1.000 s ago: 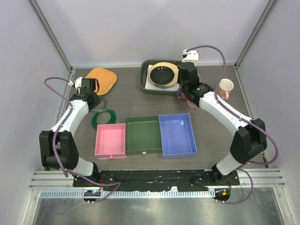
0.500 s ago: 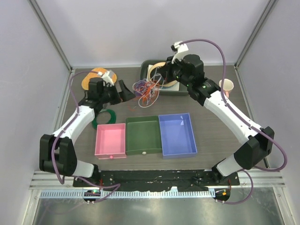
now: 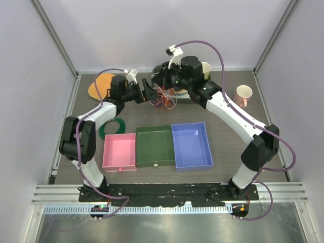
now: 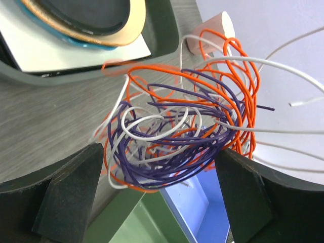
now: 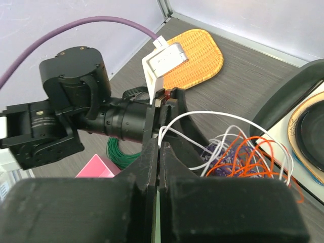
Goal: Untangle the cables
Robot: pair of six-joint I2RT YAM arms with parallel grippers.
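The cables (image 3: 164,96) are a tangle of thin orange, purple and white wires hanging above the table, just in front of the back tray. My right gripper (image 5: 161,144) is shut on a white loop at the top of the tangle (image 5: 238,157) and holds it up; it shows from above as the right gripper (image 3: 163,82). My left gripper (image 4: 159,174) is open wide, its fingers (image 4: 71,192) on either side of the tangle's lower purple loops (image 4: 172,136). From above, the left gripper (image 3: 148,94) sits just left of the bundle.
A dark green wire coil (image 3: 112,126) lies behind the pink tray (image 3: 120,151), which is left of the green tray (image 3: 155,146) and blue tray (image 3: 191,144). An orange woven mat (image 3: 101,85) is at the back left. A dark tray (image 4: 167,30) with a plate lies behind the tangle. A cup (image 3: 243,94) stands at the right.
The left gripper has opened and swung right to the tangle. The right arm has lifted the cables and carried them left.
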